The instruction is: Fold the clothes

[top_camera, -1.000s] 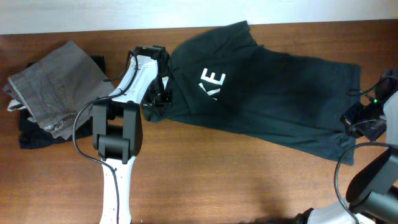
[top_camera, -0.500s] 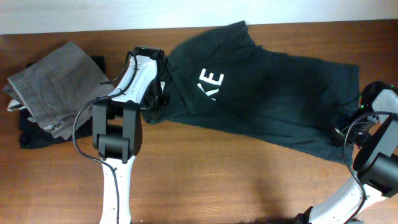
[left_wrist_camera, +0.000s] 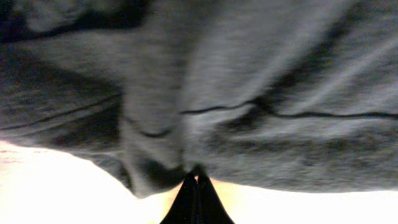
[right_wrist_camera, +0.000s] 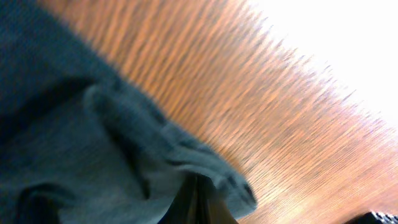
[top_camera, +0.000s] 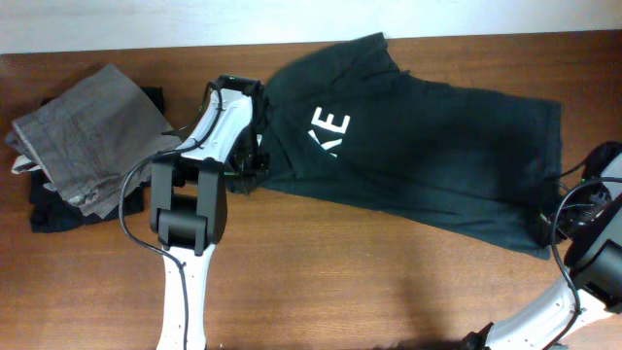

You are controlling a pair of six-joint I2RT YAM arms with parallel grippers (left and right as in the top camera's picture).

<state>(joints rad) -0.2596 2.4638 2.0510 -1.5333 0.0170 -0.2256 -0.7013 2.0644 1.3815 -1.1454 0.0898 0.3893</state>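
Sprawling across the far half of the brown wooden table [top_camera: 369, 282], the dark charcoal short-sleeved T-shirt [top_camera: 437, 156] lies mostly flat. From overhead it slants from the upper middle of the table down toward the right edge. White block letters [top_camera: 332, 126] show on its chest (only "KE" can be read, the rest is lost under a fold).

At the garment's left end the black left gripper [top_camera: 248, 165] sits right on the cloth's edge, at the tip of its white arm [top_camera: 190, 194]. In the left wrist view that gripper [left_wrist_camera: 196, 180] has its two dark fingers pressed together to a narrow point, with a bunched lip of grey fabric caught at their tips. It is pinched closed on the T-shirt's edge, and a seam line runs across the cloth above.

At the far right, the right gripper [top_camera: 549, 222] meets the lower right corner of the T-shirt. Its own camera is blurred, yet the right gripper [right_wrist_camera: 196, 186] shows its fingers drawn tight together under a rumpled corner of the fabric, closed on it, with bare wood grain running past beside it.

Well apart, at the table's left end, a folded pair of grey trousers [top_camera: 87, 136] rests on top of a folded black garment [top_camera: 49, 209]. A strip of white wall [top_camera: 146, 24] runs behind the table.
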